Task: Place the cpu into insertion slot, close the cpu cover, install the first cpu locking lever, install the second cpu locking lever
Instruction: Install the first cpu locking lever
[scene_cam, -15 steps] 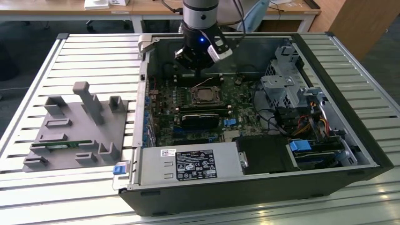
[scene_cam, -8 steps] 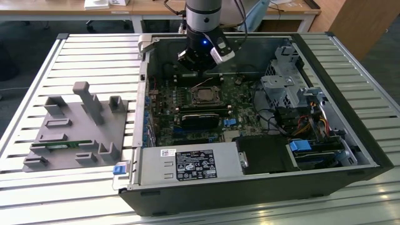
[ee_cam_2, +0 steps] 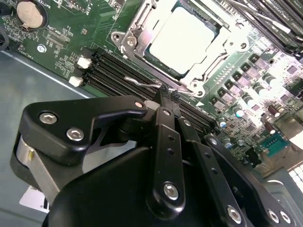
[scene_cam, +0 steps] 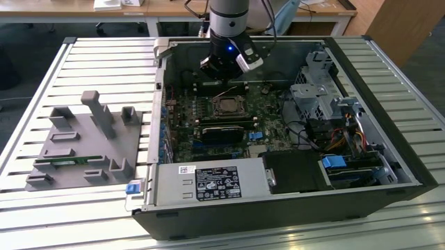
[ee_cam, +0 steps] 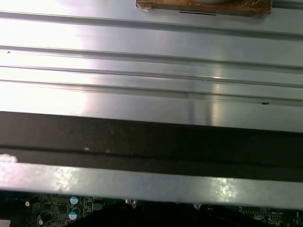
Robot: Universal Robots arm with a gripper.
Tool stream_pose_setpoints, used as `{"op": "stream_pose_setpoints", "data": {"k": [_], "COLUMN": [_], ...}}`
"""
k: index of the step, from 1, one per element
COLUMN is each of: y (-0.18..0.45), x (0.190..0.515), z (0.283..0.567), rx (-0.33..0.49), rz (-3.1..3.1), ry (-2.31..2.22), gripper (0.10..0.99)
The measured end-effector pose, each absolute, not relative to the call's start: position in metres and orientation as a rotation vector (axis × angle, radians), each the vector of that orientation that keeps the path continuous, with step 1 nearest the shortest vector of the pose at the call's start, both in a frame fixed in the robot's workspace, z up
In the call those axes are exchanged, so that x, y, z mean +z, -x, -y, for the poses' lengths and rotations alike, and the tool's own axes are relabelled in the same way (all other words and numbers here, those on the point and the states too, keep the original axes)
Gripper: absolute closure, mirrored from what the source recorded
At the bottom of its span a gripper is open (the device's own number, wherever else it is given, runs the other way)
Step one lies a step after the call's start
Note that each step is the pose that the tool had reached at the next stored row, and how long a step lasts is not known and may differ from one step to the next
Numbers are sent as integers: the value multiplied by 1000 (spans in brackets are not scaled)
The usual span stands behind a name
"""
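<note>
In the second wrist view the cpu (ee_cam_2: 182, 40) lies flat in the insertion slot, its pale silver top bright with glare. The cpu cover (ee_cam_2: 134, 35), a silvery frame, lies down around it. A thin wire locking lever (ee_cam_2: 142, 81) runs along the socket's edge beside the memory slots. My gripper (ee_cam_2: 168, 97) is shut, and its black fingertips sit right at the middle of that lever wire. In the exterior view the gripper (scene_cam: 221, 78) hangs inside the open computer case, just behind the insertion slot (scene_cam: 228, 107).
The case (scene_cam: 389, 130) walls surround the motherboard. Long black memory slots (ee_cam_2: 111, 71) lie by the socket, with a coin cell (ee_cam_2: 31, 14) further off. A power supply (scene_cam: 208, 182) and drive cage (scene_cam: 313, 94) stand nearby. A grey fixture (scene_cam: 83, 140) rests on the slatted table.
</note>
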State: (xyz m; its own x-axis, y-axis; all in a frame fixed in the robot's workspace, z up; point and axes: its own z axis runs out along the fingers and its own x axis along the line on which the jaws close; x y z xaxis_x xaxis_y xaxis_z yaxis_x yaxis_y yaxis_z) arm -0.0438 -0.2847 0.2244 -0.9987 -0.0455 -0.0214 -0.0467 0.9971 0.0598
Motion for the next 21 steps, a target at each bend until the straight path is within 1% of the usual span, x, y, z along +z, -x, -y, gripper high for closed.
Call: {"op": "stream_pose_setpoints", "data": {"k": [21], "y": [27], "x": [222], "z": [284], "rx": [94], "rz": [-3120], "ry": [72], "gripper": [980]}}
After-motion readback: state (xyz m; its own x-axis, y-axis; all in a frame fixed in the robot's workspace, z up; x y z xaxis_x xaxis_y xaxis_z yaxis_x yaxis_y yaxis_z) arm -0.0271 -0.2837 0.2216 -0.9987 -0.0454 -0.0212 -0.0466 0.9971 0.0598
